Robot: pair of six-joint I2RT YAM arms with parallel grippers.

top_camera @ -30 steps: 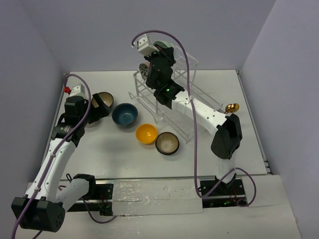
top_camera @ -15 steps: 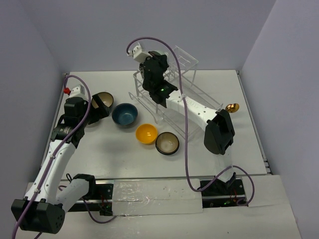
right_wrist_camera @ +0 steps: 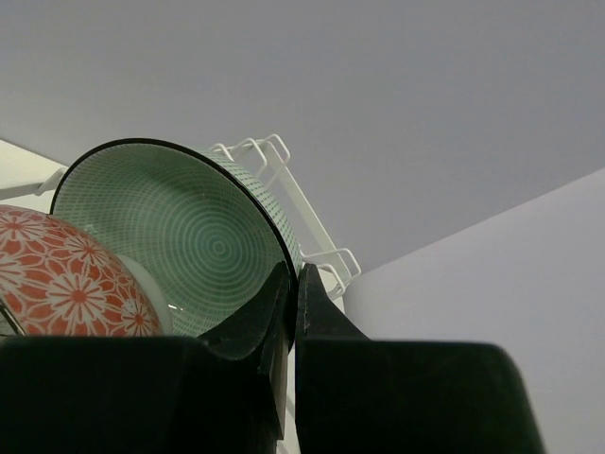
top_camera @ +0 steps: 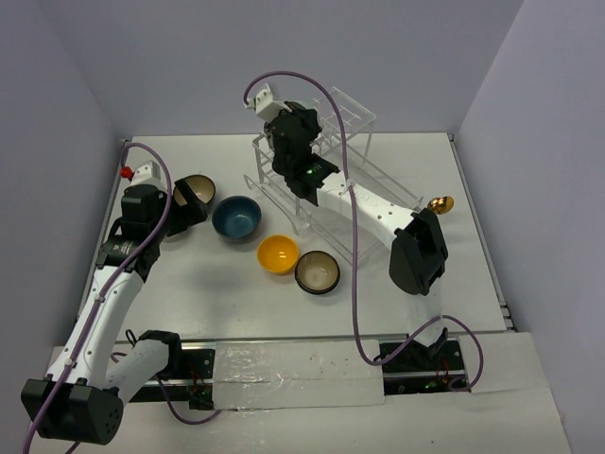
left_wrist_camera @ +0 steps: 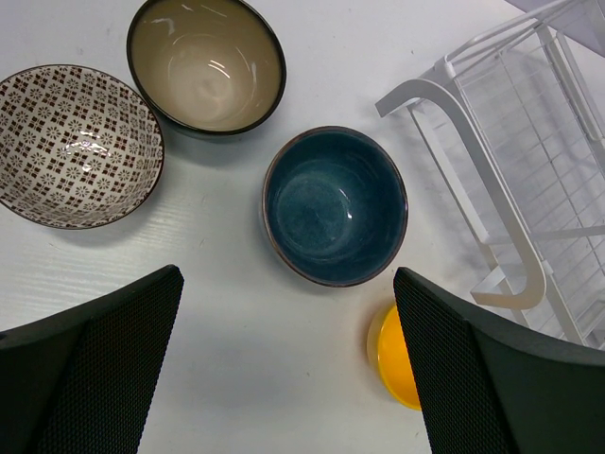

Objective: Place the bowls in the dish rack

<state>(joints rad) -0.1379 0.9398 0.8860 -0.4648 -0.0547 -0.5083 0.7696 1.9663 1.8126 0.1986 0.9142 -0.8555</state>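
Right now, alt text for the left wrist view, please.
The open left gripper frames a dark blue bowl on a white table. A cream-lined bowl and a brown-patterned bowl sit upper left, a yellow bowl at bottom, the dish rack at right.

The clear-and-white wire dish rack point(top_camera: 352, 248) is standing far centre. A pale green ringed bowl point(right_wrist_camera: 180, 236) and a red-flowered bowl point(right_wrist_camera: 66, 284) are standing on edge beside its white wires. Sitting upright left and near of it are a dark blue bowl point(top_camera: 236, 217), a yellow bowl point(top_camera: 278, 253), a brown cream-lined bowl point(top_camera: 317, 272), a second cream-lined bowl point(left_wrist_camera: 206, 61) and a brown-checked bowl point(left_wrist_camera: 76, 144).
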